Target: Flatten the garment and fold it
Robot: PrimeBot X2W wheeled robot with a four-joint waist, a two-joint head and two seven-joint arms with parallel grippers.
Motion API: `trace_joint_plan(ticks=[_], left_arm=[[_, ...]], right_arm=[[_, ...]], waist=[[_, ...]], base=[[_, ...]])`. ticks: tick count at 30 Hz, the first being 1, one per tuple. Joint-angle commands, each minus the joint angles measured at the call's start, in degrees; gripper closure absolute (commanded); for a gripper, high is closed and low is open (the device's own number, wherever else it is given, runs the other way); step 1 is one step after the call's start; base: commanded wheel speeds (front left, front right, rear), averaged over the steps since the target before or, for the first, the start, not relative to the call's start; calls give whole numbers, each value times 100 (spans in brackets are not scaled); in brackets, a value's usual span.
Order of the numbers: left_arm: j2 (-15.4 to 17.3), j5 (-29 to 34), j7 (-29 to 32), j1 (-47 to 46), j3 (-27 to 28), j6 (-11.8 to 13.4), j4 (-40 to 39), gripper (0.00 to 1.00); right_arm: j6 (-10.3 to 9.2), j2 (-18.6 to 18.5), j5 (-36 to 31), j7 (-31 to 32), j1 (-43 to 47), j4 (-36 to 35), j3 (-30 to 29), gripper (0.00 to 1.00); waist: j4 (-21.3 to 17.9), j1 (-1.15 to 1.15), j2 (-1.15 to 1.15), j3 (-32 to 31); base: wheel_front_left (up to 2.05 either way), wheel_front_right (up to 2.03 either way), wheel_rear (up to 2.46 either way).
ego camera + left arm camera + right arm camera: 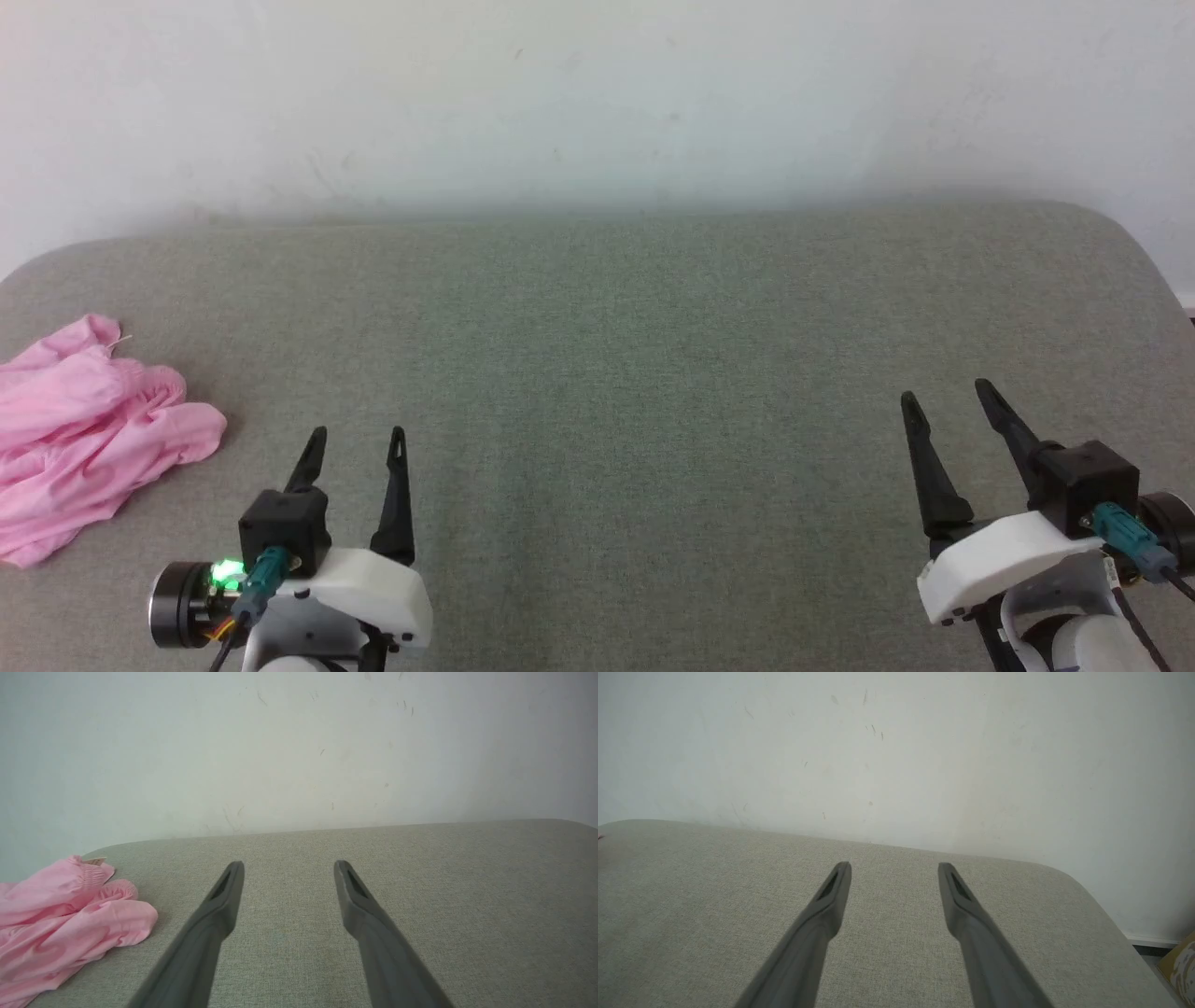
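Nearest me, my left jaws sit low on the left and my right jaws low on the right. Both are spread wide apart and hold nothing, over a grey cloth-covered table (635, 373). Left of my left jaws, not touching them, the pink garment (84, 429) lies crumpled in a heap at the table's left edge. Beyond the table stands a plain white wall (597, 93).
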Motion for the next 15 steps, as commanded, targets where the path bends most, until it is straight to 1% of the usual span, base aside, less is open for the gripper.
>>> trace_joint_plan(ticks=[1,7,15], left_arm=[[-1,-1,-68,-36,-36,76,-31,0],[1,-10,-140,-63,-55,153,-85,0],[-1,-42,-235,-110,-62,191,-199,0]], right_arm=[[-1,5,52,-64,24,-69,-27,0],[-1,6,53,-136,25,-149,14,0],[-1,8,34,-231,4,-253,59,0]], waist=[[28,0,1,12],[136,0,1,51],[356,0,1,141]], base=[[0,0,0],[0,0,0],[0,0,0]])
